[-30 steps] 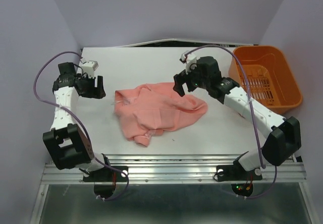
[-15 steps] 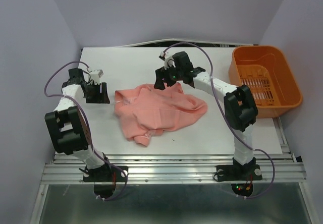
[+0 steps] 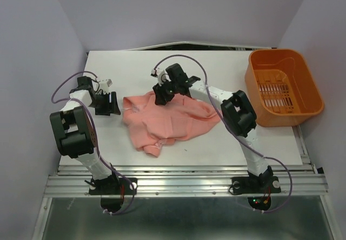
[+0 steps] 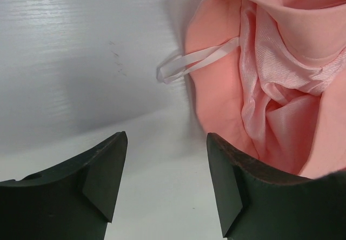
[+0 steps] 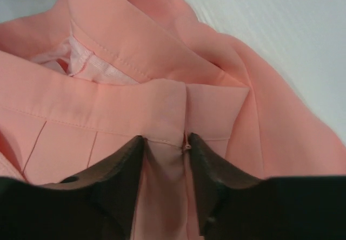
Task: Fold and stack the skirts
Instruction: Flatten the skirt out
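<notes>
Right claw (image 5: pixel 165 142): astride skirt (image 5: pixel 108 105) waistband fold; grip cannot be told.
Left claw (image 4: pixel 166 140): released over tabletop (image 4: pixel 70 51), skirt edge just beside it.

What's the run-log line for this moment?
salmon-pink pleated fabric skirt: crumpled, unfolded | left gripper: open, beside its left edge | right gripper: closing on its far edge
</notes>
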Available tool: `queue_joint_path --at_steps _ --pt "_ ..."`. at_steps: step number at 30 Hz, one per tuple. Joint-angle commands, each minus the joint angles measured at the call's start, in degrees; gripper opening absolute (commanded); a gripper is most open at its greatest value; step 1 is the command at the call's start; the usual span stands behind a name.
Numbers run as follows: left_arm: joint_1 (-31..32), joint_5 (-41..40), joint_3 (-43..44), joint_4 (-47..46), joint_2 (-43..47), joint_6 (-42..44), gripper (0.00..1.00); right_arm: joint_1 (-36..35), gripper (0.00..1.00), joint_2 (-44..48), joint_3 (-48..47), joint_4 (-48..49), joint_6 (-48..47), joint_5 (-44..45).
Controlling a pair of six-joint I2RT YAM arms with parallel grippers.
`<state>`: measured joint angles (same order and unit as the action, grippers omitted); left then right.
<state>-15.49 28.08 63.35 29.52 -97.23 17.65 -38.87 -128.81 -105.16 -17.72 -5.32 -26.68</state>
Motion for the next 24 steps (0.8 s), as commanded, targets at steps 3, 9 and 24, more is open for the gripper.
queue_joint_path --at_steps 3,9,24 --pt "0.1 2.0 1.7 0.1 0.5 -0.9 0.72 -0.1 0.15 -1.5 -7.6 -4.7 -5.1 1.3" --pt "0.1 3.2 2.7 -0.4 -0.1 -1.7 0.72 -0.1 0.01 3.2 -12.2 -6.8 -4.5 -1.9" --pt "-1.6 17.0 -1.2 -14.9 5.7 -16.0 0.85 -0.1 0.01 25.9 -12.2 -16.3 -13.2 -6.3"
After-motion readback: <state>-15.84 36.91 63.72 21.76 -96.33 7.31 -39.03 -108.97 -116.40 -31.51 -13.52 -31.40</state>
